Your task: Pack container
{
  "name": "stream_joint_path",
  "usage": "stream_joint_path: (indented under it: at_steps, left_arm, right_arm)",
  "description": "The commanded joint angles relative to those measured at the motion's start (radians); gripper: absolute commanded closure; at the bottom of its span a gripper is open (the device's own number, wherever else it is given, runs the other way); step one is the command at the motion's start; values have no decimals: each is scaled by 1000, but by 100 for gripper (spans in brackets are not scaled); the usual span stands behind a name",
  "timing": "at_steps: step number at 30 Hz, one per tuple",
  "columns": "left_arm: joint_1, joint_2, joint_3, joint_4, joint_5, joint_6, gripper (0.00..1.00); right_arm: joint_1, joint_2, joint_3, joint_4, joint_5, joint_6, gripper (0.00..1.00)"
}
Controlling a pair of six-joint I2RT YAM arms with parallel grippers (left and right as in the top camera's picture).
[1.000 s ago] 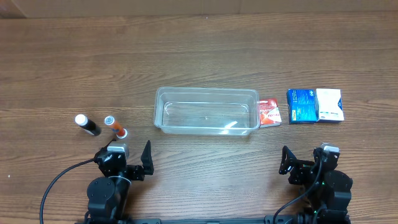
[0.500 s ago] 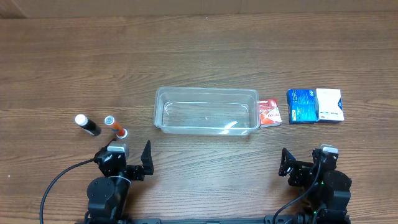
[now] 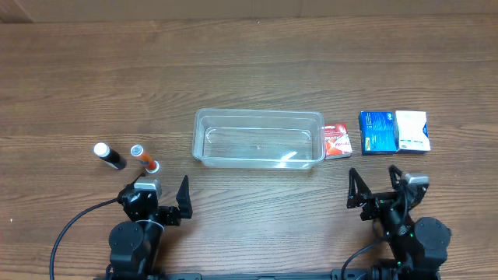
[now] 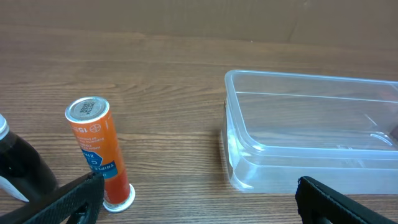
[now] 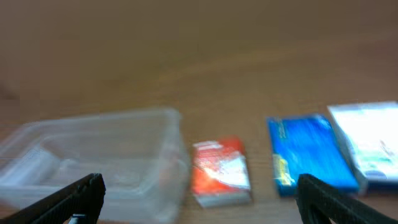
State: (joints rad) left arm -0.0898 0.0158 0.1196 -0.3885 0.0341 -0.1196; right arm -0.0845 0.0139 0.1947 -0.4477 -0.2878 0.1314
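The clear plastic container (image 3: 258,138) sits empty at the table's middle; it also shows in the left wrist view (image 4: 314,127) and, blurred, in the right wrist view (image 5: 93,155). A red and white box (image 3: 337,141) lies just right of it (image 5: 221,171). A blue box (image 3: 378,132) and a white box (image 3: 412,131) lie further right (image 5: 308,152). An orange tube (image 3: 143,158) and a black bottle (image 3: 110,155) lie at the left (image 4: 96,149). My left gripper (image 3: 165,196) is open and empty near the front edge. My right gripper (image 3: 379,188) is open and empty in front of the boxes.
The white box shows at the right edge of the right wrist view (image 5: 370,140). The black bottle shows at the left edge of the left wrist view (image 4: 18,168). Bare wooden table (image 3: 249,70) lies behind the container.
My right gripper has lifted and moved a little forward toward the boxes, its fingers still wide open. The left arm and all objects have not moved.
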Motion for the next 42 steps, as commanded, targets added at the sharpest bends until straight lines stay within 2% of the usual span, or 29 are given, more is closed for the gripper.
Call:
stream_joint_path:
  at_steps: [1,3,5,7,10,11,13,15,19,21,23,25,28,32,36,42]
  left_arm:
    - [4,-10,-6,6,8,15,0]
    - [4,-10,-6,5,8,15,0]
    - [4,-10,-6,5,8,15,0]
    - [4,-10,-6,5,8,15,0]
    - [4,-10,-6,5,8,15,0]
    - [4,-10,-6,5,8,15,0]
    - [4,-10,-6,5,8,15,0]
    - [4,-10,-6,5,8,15,0]
    - [4,-10,-6,5,8,15,0]
    - [4,-10,-6,5,8,15,0]
    - [4,-10,-6,6,8,15,0]
    - [4,-10,-6,5,8,15,0]
    - [4,-10,-6,5,8,15,0]
    - [4,-10,-6,6,8,15,0]
    - [4,-10,-6,5,8,15,0]
    - [4,-10,-6,5,8,16,0]
  right_arm:
    - [-1,-11,9,64,-150,75,0]
    - [-1,-1,16,63,-90,177,0]
    - [-1,36,54,53,-50,184,0]
    - [-1,140,169,2,19,184,0]
    - [-1,382,425,-168,135,169,0]
    - [-1,487,538,-224,135,112,0]
    - [-1,643,715,-323,82,97,0]
    - [-3,737,782,-376,169,110,0]
    - [-16,995,787,-336,423,150,0]
    - [-76,1185,846,-321,418,149,0]
    - [-147,1342,962,-352,418,71,0]
    - [-208,1428,1055,-372,418,2,0]
    - [-264,1521,1080,-306,382,-230,0]
    - [-276,1660,1080,-265,365,-399,0]
    - [-278,1778,1080,-260,312,-451,0]
    - [-278,1854,1079,-272,235,-451,0]
